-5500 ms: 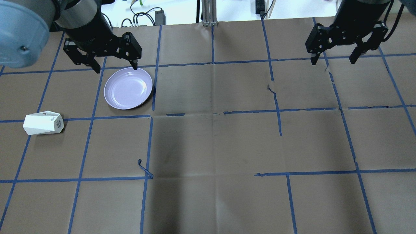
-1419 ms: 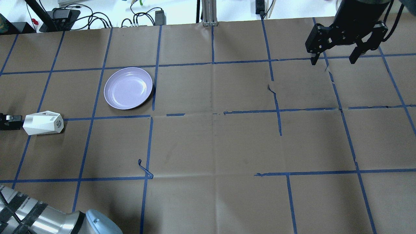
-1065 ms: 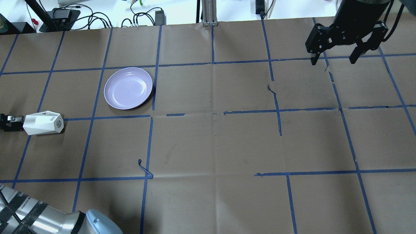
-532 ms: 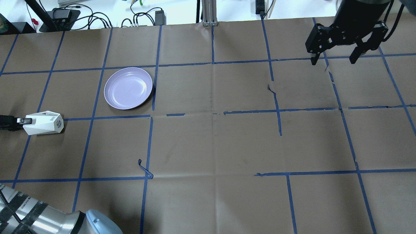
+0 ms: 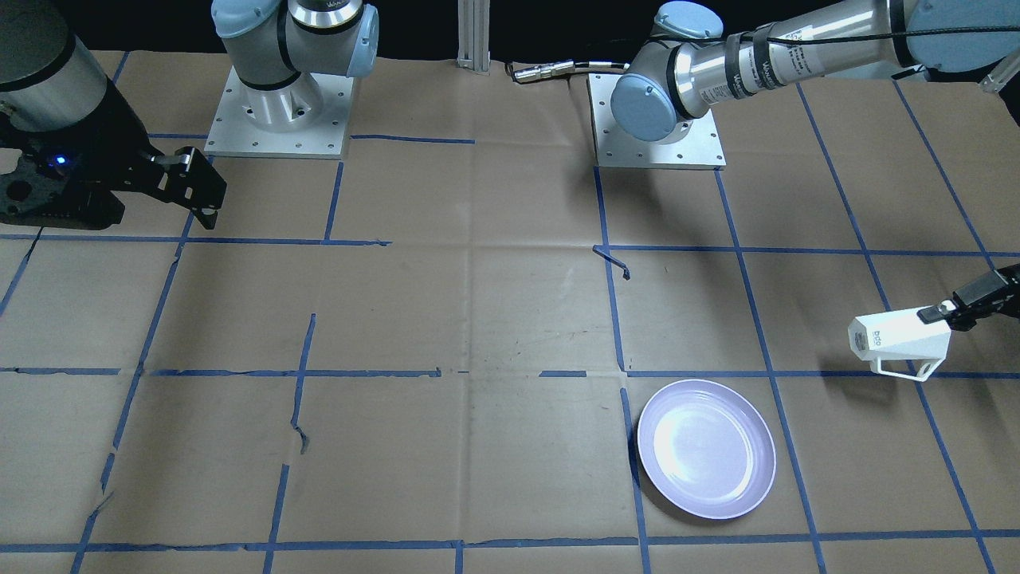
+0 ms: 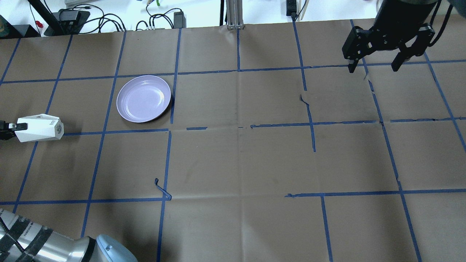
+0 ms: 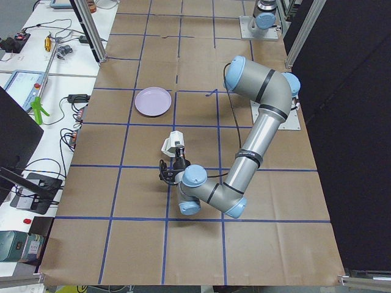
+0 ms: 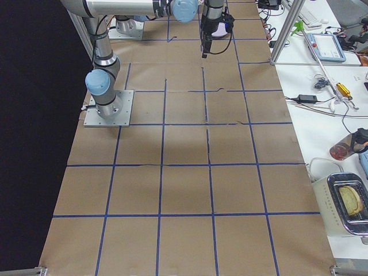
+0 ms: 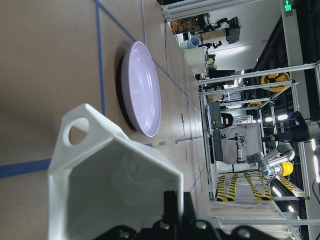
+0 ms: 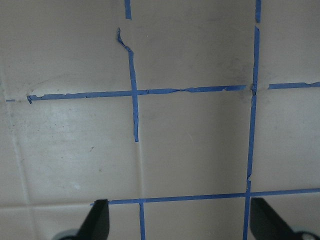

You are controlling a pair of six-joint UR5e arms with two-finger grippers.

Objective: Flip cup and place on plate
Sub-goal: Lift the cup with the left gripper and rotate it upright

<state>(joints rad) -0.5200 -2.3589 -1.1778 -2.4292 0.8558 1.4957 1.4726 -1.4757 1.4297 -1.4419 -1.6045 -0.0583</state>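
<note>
The small white faceted cup point(image 6: 38, 128) has risen off the brown paper counter point(image 6: 236, 156), sideways, near the round lavender plate point(image 6: 143, 98). The left claw point(image 5: 932, 314) pinches its rim; the right claw point(image 6: 372, 68) hangs wide open, empty

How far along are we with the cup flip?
Done: left gripper clamped on the cup at its rim. In hand: cup held sideways, apparently just off the paper. Left: turn it upright and set it on the plate, which is bare.
</note>
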